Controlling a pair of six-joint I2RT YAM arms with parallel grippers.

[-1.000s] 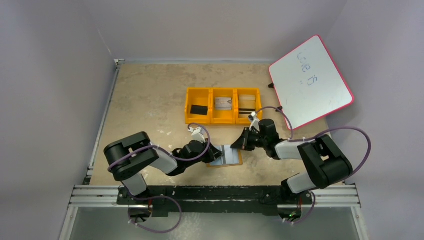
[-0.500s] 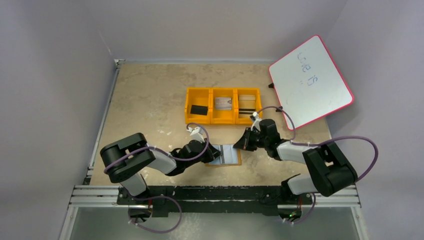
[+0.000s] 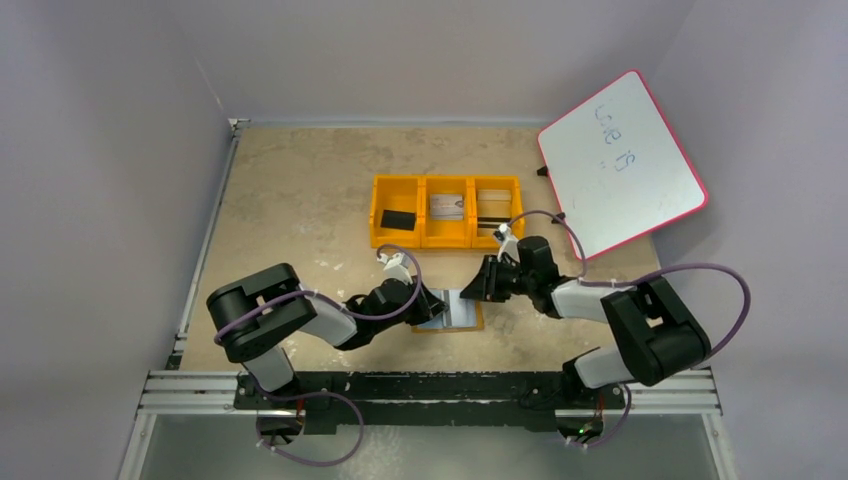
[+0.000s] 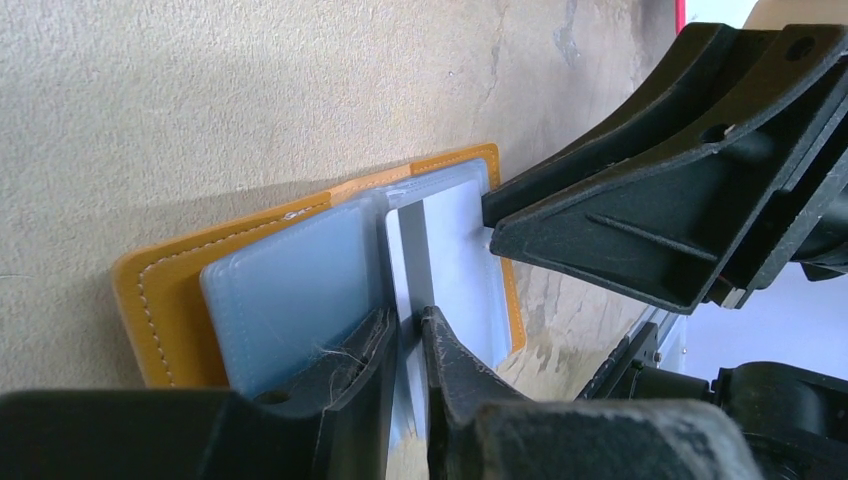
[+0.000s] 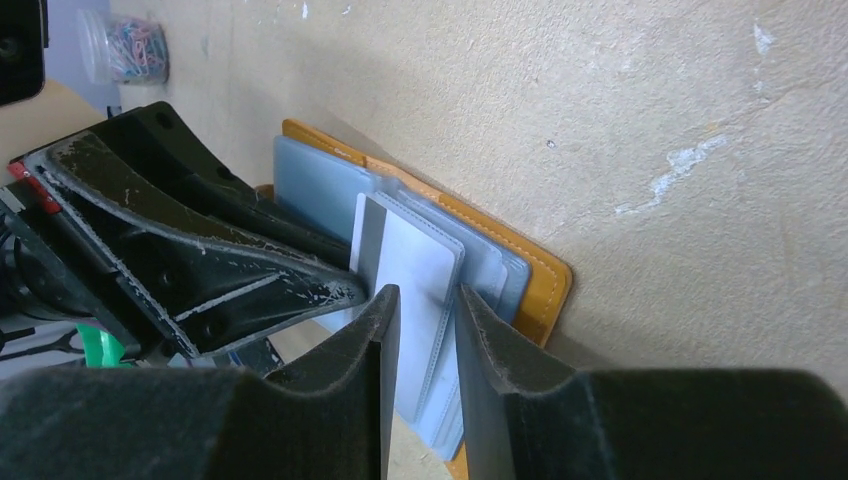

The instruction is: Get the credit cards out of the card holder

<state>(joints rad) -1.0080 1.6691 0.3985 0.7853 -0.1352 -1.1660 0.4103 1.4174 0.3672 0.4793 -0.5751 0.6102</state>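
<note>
This has the look of a robotics lab test cell. A speckled beige worktop (image 3: pixel 300 200) is boxed in on three sides by bare lilac-grey walls (image 3: pixel 100 150). Two black-and-white robot arms, the left arm (image 3: pixel 290 315) and the right arm (image 3: pixel 620 310), are bolted to an aluminium rail (image 3: pixel 430 385) at the near edge and trail purple cables (image 3: pixel 737 290). A red-rimmed whiteboard (image 3: pixel 620 160) with scrawled marker leans at the right, and an orange sorting tray (image 3: pixel 372 215) sits mid-worktop. What may be a tub of paper clips (image 5: pixel 135 50) shows blurred off to one side.
</note>
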